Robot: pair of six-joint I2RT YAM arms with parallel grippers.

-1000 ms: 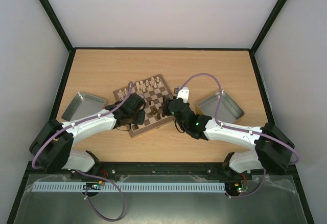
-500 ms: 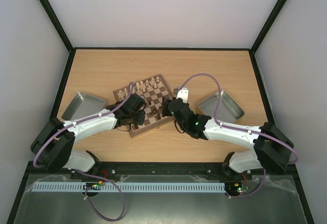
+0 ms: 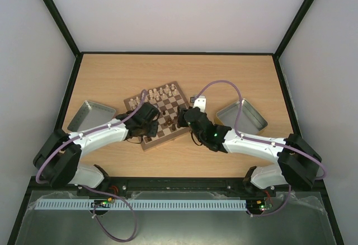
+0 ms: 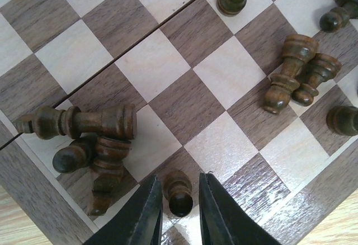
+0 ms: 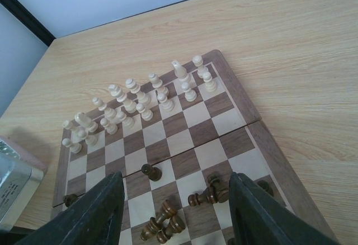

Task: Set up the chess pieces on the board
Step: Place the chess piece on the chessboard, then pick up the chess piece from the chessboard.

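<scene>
- The wooden chessboard (image 3: 168, 108) lies at an angle in the middle of the tabletop (image 3: 168, 71), between two metal trays (image 3: 89, 116) (image 3: 241, 114).
- It has tan and dark brown squares inside a brown wood border.
- The cream pieces (image 5: 164, 100) stand upright in two loose rows along the far edge of the board.
- The dark pieces (image 4: 296, 69) are scattered over the near half, and several lie tipped on their sides.
- The left claw (image 4: 180, 186) is low over the near edge. Its fingers sit on either side of an upright dark pawn (image 4: 179, 193), with a thin gap each side, so it is not gripping.
- The right claw (image 5: 175, 178) is spread wide above the board and holds nothing.
- Compared with one second ago, both arms and all the pieces are almost exactly where they were.
</scene>
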